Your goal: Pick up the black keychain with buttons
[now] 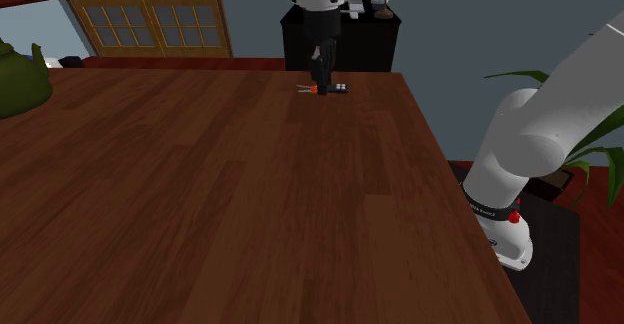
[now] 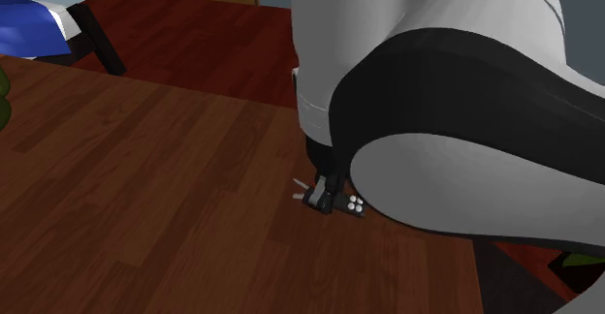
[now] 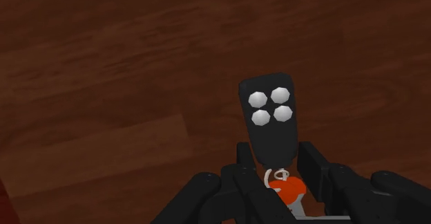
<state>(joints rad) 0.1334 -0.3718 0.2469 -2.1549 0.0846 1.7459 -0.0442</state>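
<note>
Black two-finger gripper down at the surface of the dark brown wooden table, near its far edge in the shoulder view. Fingers drawn narrow, clasping the ring end of the black keychain fob from both sides. Four round grey buttons face up on the end jutting past the fingertips. Orange-red tag sits between the fingers. Fob lies flat on the wood.
</note>
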